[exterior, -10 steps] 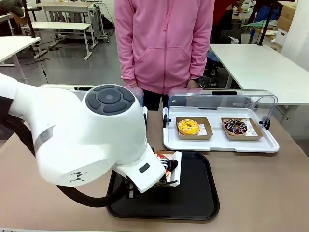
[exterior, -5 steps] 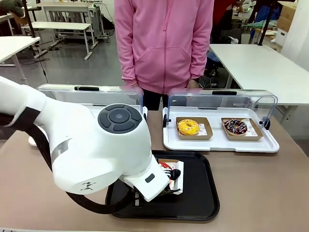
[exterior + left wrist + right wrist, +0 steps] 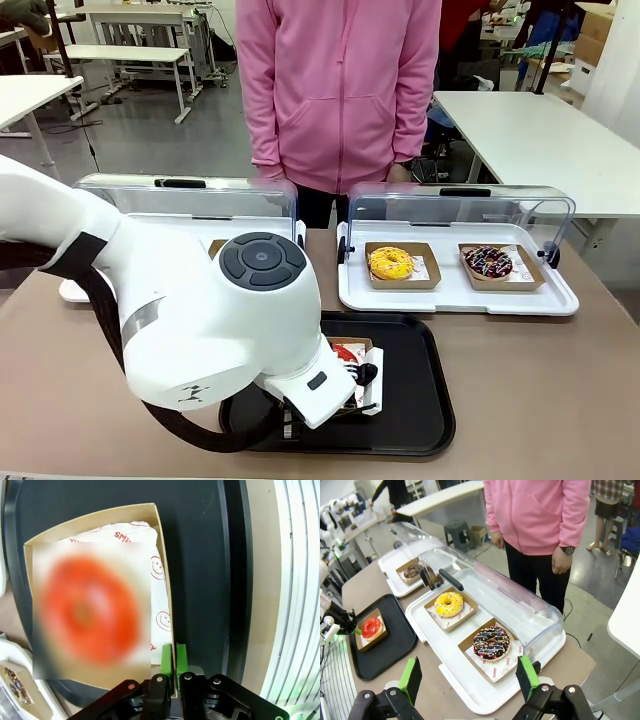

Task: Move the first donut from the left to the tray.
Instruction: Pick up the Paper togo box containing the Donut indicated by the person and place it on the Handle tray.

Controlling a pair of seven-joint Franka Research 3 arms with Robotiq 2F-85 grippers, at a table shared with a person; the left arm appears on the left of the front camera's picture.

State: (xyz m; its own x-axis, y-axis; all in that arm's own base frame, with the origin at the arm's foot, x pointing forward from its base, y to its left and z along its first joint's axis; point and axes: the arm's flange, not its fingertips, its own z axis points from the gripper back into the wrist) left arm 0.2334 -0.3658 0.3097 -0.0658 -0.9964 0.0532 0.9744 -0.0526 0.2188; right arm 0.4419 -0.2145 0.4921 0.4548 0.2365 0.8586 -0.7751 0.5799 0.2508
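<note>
The first donut from the left (image 3: pixel 348 353), a glossy red ring on white paper in a brown cardboard box, lies on the black tray (image 3: pixel 410 405) in the front view. In the left wrist view the donut (image 3: pixel 90 615) is a red blur, and the box rests flat on the tray (image 3: pixel 200 555). My left gripper (image 3: pixel 174 660) has its green pads close together on either side of the box's side wall. From the right wrist camera the donut (image 3: pixel 371 627) sits on the tray (image 3: pixel 390 652) at the left. My right gripper (image 3: pixel 469 680) hangs open and holds nothing.
A white tray (image 3: pixel 455 298) with a raised clear lid holds a yellow donut (image 3: pixel 390 263) and a chocolate sprinkled donut (image 3: pixel 488 262). A second lidded white tray (image 3: pixel 190 205) stands behind my left arm. A person in a pink hoodie (image 3: pixel 340 90) stands at the far side.
My left arm has swung down and toward the near side. The red donut's box has moved with it and come down from a tilt to lie flat on the black tray.
</note>
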